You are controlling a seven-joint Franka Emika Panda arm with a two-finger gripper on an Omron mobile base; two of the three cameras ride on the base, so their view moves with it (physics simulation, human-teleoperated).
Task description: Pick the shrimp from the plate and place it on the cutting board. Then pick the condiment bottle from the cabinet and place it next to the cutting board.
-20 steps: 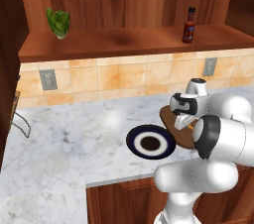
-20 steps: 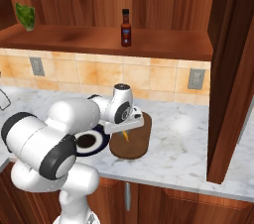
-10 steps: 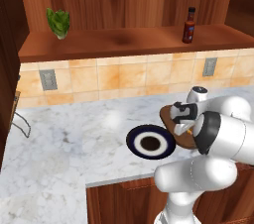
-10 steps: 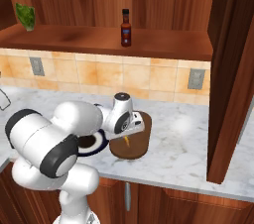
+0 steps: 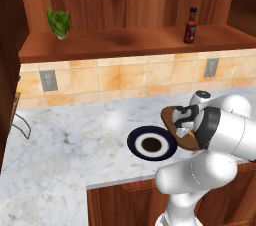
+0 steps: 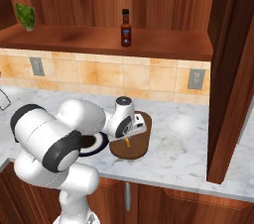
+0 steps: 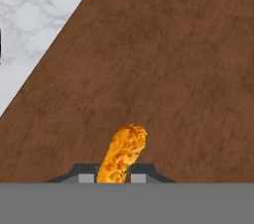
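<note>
My gripper [image 7: 113, 178] hangs just above the oval brown cutting board [image 7: 173, 69], with the small orange shrimp [image 7: 121, 151] pinched between its two dark tips. From the right base view the gripper [image 6: 127, 139] points down at the board [image 6: 136, 149] and the shrimp [image 6: 128, 142] shows under it. The navy-rimmed plate [image 5: 136, 140] lies left of the board [image 5: 169, 115], partly behind my arm [image 5: 225, 130]. The dark red condiment bottle [image 5: 189, 25] stands upright on the cabinet shelf [image 5: 125, 42], far above and behind the gripper.
A green leafy vegetable [image 5: 59, 22] sits at the left end of the shelf. A tall wooden cabinet side [image 6: 230, 79] comes down to the counter right of the board. Wall sockets [image 5: 48, 80] are set in the tiled backsplash.
The hand has sunk lower over the cutting board with the shrimp between its tips. Plate, board and bottle have not moved.
</note>
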